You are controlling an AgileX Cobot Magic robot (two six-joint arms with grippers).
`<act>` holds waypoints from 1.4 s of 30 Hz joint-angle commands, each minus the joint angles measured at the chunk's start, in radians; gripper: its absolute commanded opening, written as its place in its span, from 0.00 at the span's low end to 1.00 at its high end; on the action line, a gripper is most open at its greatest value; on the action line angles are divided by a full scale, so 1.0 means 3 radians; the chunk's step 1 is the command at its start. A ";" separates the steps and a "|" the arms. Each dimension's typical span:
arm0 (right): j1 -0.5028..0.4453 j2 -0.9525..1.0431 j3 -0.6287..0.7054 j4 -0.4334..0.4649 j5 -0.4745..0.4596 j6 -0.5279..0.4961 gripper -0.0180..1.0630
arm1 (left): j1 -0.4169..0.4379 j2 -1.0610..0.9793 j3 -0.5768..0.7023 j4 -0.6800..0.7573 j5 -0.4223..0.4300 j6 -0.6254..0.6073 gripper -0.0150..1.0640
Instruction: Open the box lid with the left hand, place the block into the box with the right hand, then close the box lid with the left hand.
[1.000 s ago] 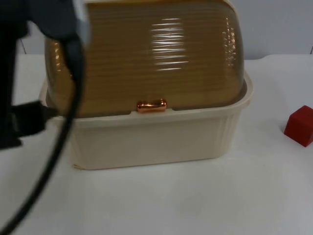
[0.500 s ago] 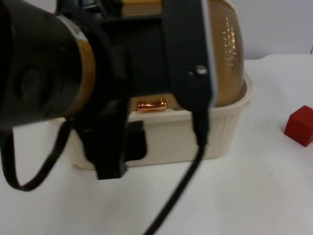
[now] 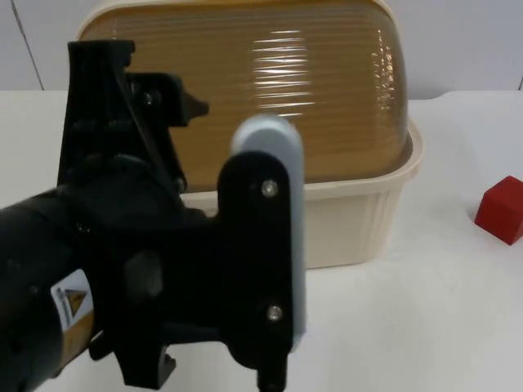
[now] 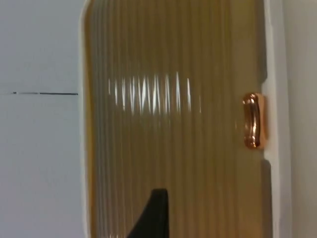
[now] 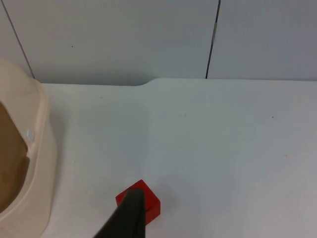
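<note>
Nothing is done yet: the amber lid (image 4: 173, 124) sits shut on the box (image 3: 343, 224), the red block (image 3: 500, 210) lies on the worktop (image 3: 425, 327), and the left end effector is open, though I cannot tell how far, nor can I tell the right one's opening.

Cream box (image 3: 359, 220), amber lid (image 3: 319, 90) closed; red block (image 3: 500, 209) beside.

Under everything I see the white table top (image 3: 425, 327), running back to the grey partition wall (image 3: 466, 41) at the far side. My right wrist camera shows that wall (image 5: 124, 39) made of panels, with a dark vertical seam (image 5: 213, 39) between two of them. Where the table (image 5: 223, 148) meets the wall, its far edge steps up toward the right
</note>
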 commanded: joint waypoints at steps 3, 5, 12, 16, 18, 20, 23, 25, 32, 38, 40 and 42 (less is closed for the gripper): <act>-0.0021 -0.0013 -0.0022 -0.0031 -0.0048 0.0006 0.99 | -0.0030 0.0001 0.0008 0.0105 0.0041 -0.0197 0.81; -0.0021 -0.0013 -0.0022 -0.0031 -0.0048 0.0006 0.99 | -0.0030 0.0001 0.0008 0.0098 0.0041 -0.0197 0.81; -0.0021 -0.0013 -0.0022 -0.0031 -0.0048 0.0006 0.99 | 0.0155 0.0052 0.0008 0.0041 0.0005 -0.0213 0.99; -0.0021 -0.0013 -0.0022 -0.0031 -0.0048 0.0006 0.99 | 0.0408 0.0150 0.0008 0.0282 -0.0121 -0.0204 0.99; -0.0021 -0.0013 -0.0022 -0.0031 -0.0048 0.0006 0.99 | 0.0426 0.0177 -0.0029 0.0282 -0.0168 -0.0139 0.99; -0.0021 -0.0013 -0.0022 -0.0039 -0.0048 0.0006 0.99 | 0.0439 0.0240 -0.0058 0.0282 -0.0182 -0.0143 0.99; -0.0021 -0.0013 -0.0022 -0.0039 -0.0048 0.0006 0.99 | 0.0439 0.0283 -0.0058 0.0282 -0.0256 -0.0143 0.99; -0.0021 -0.0013 -0.0022 -0.0039 -0.0048 -0.0002 0.99 | 0.0439 0.0345 -0.0058 0.0282 -0.0258 -0.0200 0.99; -0.0021 -0.0013 -0.0022 -0.0039 -0.0080 -0.0025 0.99 | 0.0439 0.0470 -0.0058 0.0282 -0.0246 -0.0281 0.99; -0.0021 -0.0013 -0.0022 -0.0039 -0.0133 -0.0025 0.99 | 0.0439 0.0482 -0.0111 0.0282 -0.0285 -0.0379 0.89; -0.0021 -0.0013 -0.0022 -0.0039 -0.0144 -0.0025 0.99 | 0.0439 0.0482 -0.0174 0.0282 -0.0419 -0.0379 0.72; -0.0021 -0.0013 -0.0022 -0.0039 -0.0144 -0.0025 0.99 | 0.0439 0.0482 -0.0212 0.0282 -0.0463 -0.0379 0.61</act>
